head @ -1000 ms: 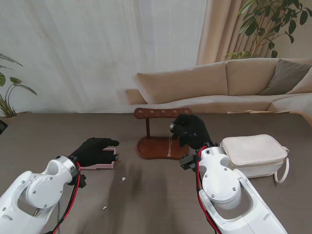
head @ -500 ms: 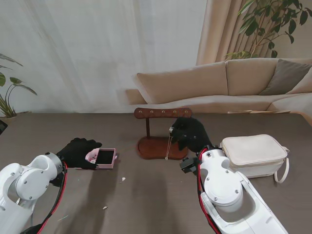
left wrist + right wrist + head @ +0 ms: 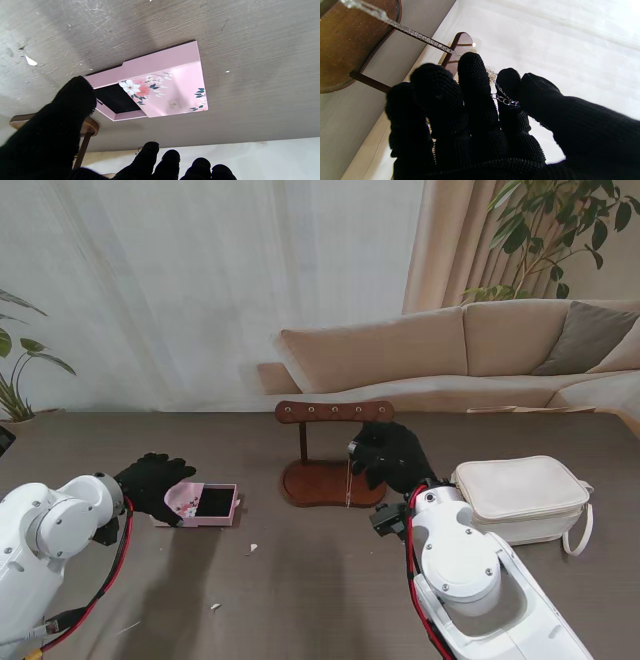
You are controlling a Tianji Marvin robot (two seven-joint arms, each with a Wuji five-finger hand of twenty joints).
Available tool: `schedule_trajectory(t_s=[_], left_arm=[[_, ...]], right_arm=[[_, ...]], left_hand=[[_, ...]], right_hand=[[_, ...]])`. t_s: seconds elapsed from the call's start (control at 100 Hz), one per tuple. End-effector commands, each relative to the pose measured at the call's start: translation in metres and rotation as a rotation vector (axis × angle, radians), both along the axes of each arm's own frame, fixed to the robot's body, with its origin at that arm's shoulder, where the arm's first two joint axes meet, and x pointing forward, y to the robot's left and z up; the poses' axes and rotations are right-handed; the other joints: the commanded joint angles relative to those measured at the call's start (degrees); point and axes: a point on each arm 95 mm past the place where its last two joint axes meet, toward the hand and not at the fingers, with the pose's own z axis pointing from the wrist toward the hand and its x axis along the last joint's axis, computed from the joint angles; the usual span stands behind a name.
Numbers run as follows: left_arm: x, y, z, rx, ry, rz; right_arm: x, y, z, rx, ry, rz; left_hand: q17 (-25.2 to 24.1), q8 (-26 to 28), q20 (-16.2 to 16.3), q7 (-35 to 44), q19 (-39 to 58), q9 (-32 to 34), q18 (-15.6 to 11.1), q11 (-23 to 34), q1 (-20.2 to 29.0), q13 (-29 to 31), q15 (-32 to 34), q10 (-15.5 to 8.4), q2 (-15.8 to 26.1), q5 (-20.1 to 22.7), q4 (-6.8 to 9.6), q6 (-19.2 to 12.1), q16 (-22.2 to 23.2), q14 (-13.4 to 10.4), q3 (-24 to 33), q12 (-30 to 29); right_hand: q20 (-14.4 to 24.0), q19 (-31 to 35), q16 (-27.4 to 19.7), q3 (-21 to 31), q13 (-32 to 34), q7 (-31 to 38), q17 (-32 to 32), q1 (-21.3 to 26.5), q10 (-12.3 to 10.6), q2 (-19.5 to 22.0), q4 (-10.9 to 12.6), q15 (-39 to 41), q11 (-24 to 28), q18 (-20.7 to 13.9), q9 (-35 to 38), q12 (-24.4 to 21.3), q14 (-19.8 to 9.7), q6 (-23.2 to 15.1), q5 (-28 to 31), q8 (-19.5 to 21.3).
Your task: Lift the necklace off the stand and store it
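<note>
A wooden T-shaped necklace stand (image 3: 334,412) rises from an oval base (image 3: 320,484) at mid table. My right hand (image 3: 392,453), in a black glove, is shut on the thin silver necklace (image 3: 347,476), which hangs down over the base. The right wrist view shows the chain (image 3: 503,99) pinched between thumb and fingers (image 3: 475,75). A pink floral box (image 3: 200,504) lies to the left with its drawer slid out, the black lining (image 3: 116,98) exposed. My left hand (image 3: 152,480) hovers at the box's left end, fingers apart, holding nothing.
A cream zipped pouch (image 3: 522,494) with a strap lies on the right of the table, close to my right arm. Small white scraps (image 3: 251,548) dot the dark table nearer to me. A sofa and curtain stand behind.
My left hand has pulled back to the left off the pink box, leaving its drawer open. The right hand has stayed at the stand, holding the chain.
</note>
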Motion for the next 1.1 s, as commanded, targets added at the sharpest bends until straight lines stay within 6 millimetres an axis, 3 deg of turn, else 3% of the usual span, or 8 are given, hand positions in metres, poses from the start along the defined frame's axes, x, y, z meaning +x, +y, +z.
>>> schedule_trajectory(t_s=[0.0, 0.77, 1.02, 1.09], left_arm=[[0.003, 0.001, -0.003, 0.016, 0.017, -0.005], [0.029, 0.005, -0.029, 0.159, 0.064, -0.054], [0.034, 0.003, -0.035, 0.171, 0.055, -0.043], [0.035, 0.003, -0.036, 0.18, 0.057, -0.04]], right_arm=[[-0.003, 0.002, -0.001, 0.003, 0.01, 0.015], [-0.001, 0.001, -0.008, 0.018, 0.049, 0.012], [-0.002, 0.0, -0.009, 0.023, 0.06, 0.01], [-0.002, 0.0, -0.009, 0.025, 0.063, 0.009]], left_hand=[[0.1, -0.15, -0.87, -1.26, -2.11, -2.82, -2.08, -0.73, -2.6, -2.11, -1.57, -0.68, -3.33, -2.53, -2.45, 0.72, -1.25, -0.7, 1.46, -0.89], [0.15, -1.79, -0.87, -2.79, -2.1, -4.03, -2.37, -1.89, -3.87, -2.22, -1.42, 0.17, -2.72, -5.42, -2.84, 2.2, -2.83, 0.36, 1.63, -3.27], [0.16, -3.79, -0.87, -3.55, -2.09, -4.14, -2.45, -1.95, -3.22, -2.28, -1.42, 0.58, -2.22, -5.49, -2.64, 3.39, -2.87, 0.78, 1.38, -4.39], [0.15, -6.51, -0.87, -3.82, -2.1, -4.1, -2.4, -1.9, -3.05, -2.32, -1.42, 0.9, -1.97, -5.2, -2.53, 3.96, -2.89, 1.07, 1.07, -5.11]], right_hand=[[0.85, 2.12, 0.57, 2.58, 1.62, 0.28, 15.04, 2.14, 1.32, -2.27, -0.83, 1.2, 0.82, 1.42, 3.54, 0.81, -0.51, -0.16, 1.43, 1.76], [0.93, 2.27, 0.69, 2.78, 1.6, 0.3, 15.1, 2.26, 1.51, -2.5, -0.77, 1.55, 0.87, 1.53, 3.6, 0.86, -0.23, 0.01, 1.58, 1.77], [0.94, 2.3, 0.74, 2.9, 1.57, 0.29, 15.16, 2.29, 1.57, -2.63, -0.76, 1.67, 0.86, 1.7, 3.63, 0.86, -0.22, 0.08, 1.66, 1.76], [0.94, 2.31, 0.74, 2.93, 1.56, 0.29, 15.16, 2.32, 1.62, -2.62, -0.75, 1.67, 0.89, 1.72, 3.67, 0.87, -0.11, 0.15, 1.69, 1.76]])
